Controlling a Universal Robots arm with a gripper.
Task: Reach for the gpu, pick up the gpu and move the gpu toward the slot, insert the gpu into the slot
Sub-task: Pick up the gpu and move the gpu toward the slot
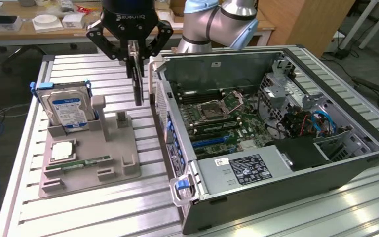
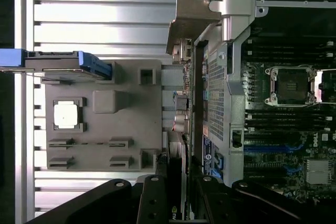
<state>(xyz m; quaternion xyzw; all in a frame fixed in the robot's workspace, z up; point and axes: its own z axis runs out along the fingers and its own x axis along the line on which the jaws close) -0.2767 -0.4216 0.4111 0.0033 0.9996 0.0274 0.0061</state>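
One card in play: gpu (image 1: 138, 84) hangs edge-on, clamped in jaws, above grey fixture tray (image 1: 91, 148) on counter (image 1: 143, 207), just beside wall of open computer case (image 1: 275, 163). Step in hand, likely: carry toward slot (image 1: 210, 139). Move calls for clearing case wall, then lining card edge over slot.

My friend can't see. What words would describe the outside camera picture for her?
A robot gripper holds the gpu upright in the air, between a gray parts tray and an open computer case. A hard drive stands in the tray.
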